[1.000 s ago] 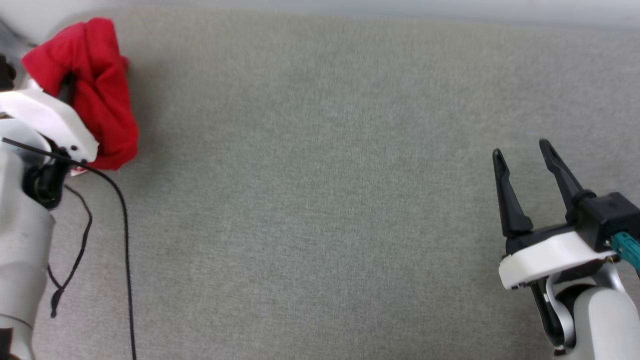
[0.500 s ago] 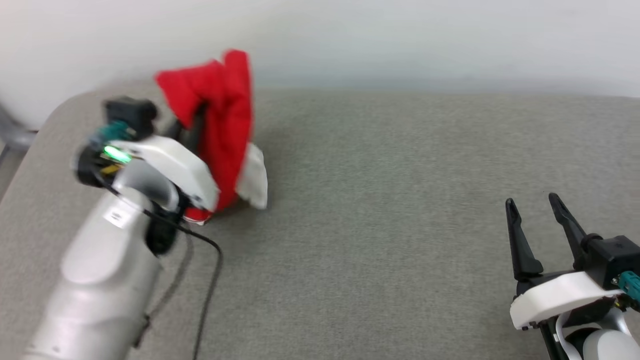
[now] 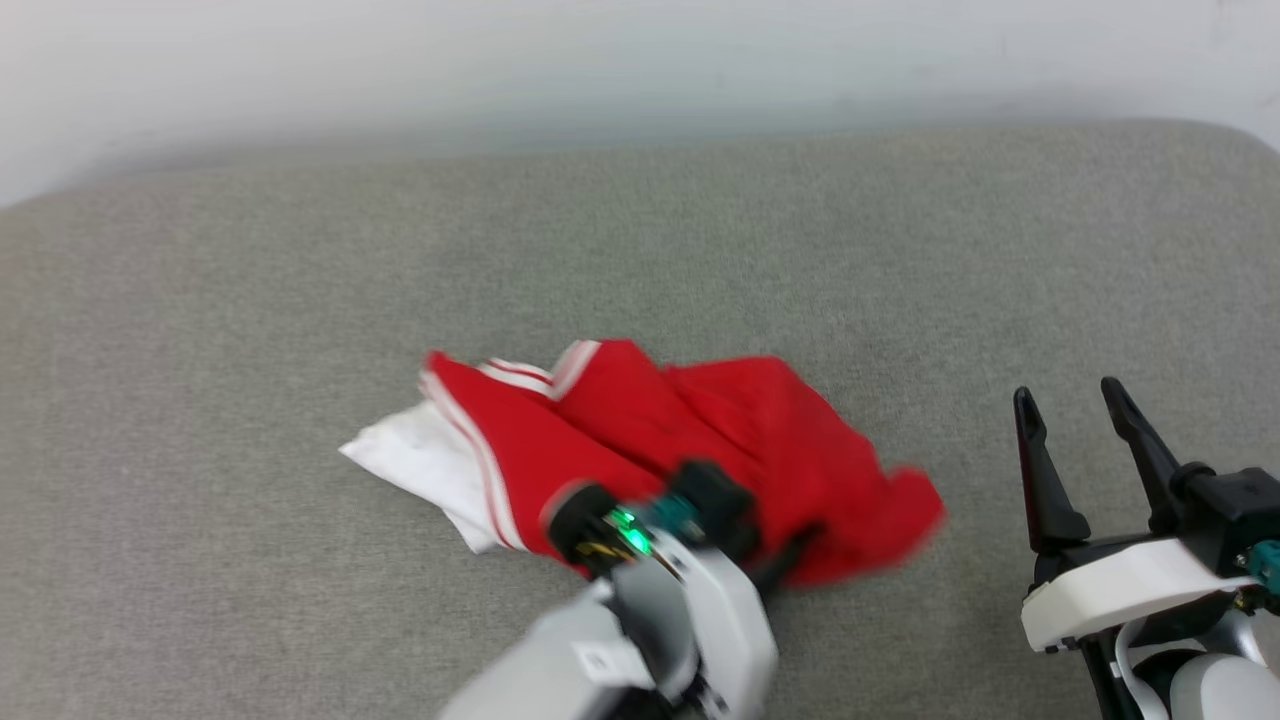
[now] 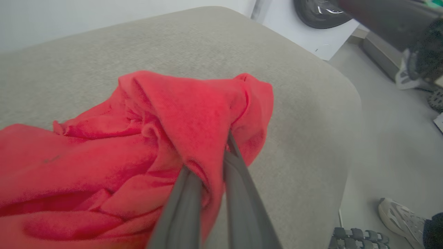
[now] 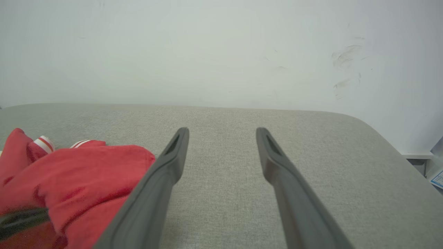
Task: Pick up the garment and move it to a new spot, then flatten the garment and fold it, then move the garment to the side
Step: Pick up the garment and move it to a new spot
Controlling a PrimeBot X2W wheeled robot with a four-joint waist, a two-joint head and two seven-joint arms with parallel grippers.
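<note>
Head view: crumpled red jersey T-shirt, mid-bench, long axis left-right. Left jaws pinched shut on its near right fold. Right jaws wide open, empty, near its right end.

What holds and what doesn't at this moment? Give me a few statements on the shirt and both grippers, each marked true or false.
1. The left gripper is shut on a fold of the garment. True.
2. The right gripper also grips the garment. False: it is open, holds nothing and sits apart from the cloth.
3. The garment is spread flat. False: it is bunched up on the grey cushion.
4. In the head view, a white sleeve shows at the garment's left end. True.
</note>
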